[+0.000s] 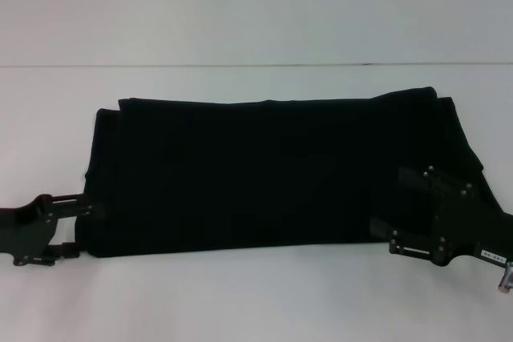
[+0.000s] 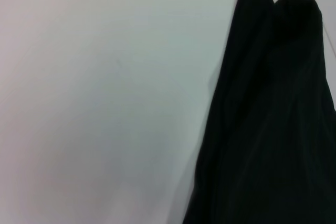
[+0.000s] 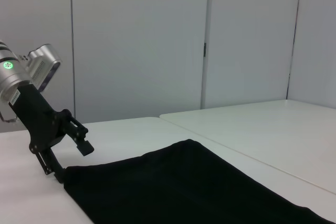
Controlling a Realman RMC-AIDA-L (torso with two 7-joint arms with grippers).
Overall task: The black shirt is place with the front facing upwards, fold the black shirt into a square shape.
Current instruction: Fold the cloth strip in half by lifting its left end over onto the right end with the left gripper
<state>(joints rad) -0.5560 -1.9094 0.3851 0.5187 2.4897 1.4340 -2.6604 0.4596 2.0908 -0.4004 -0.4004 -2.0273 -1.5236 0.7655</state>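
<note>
The black shirt [image 1: 264, 174] lies folded into a wide band across the white table [image 1: 256, 294]. The left gripper [image 1: 80, 226] meets its left near corner, its jaws open; the right gripper [image 1: 401, 238] sits at its right near corner, fingers indistinct.

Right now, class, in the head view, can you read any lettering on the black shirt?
No: the black shirt lies folded into a wide band on the white table, showing only plain black cloth.
</note>
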